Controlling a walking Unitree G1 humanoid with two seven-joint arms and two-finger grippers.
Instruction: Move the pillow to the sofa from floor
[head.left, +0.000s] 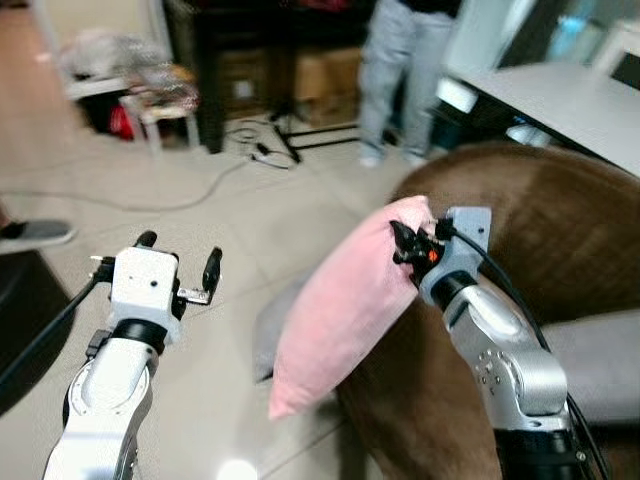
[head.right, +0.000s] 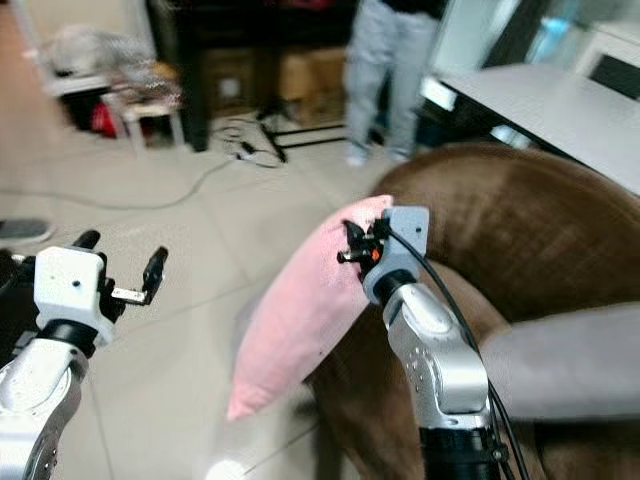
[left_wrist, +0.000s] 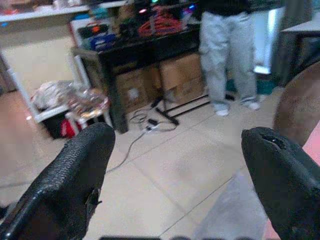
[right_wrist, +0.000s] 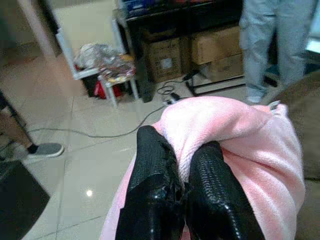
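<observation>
Right wrist view: the right gripper (right_wrist: 182, 200) pinches a fold of the soft pink pillow (head.left: 345, 310) beside the brown sofa (head.left: 560, 230); the left gripper (head.left: 180, 255) hangs wide open, empty.

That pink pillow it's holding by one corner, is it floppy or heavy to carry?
Probably soft and floppy: the pink pillow hangs slack below the right gripper, whose jaws bunch its plush fabric in the right wrist view. Likely light too, since a corner pinch alone holds it. It may sway, and its lower end hangs beside the brown sofa.
</observation>
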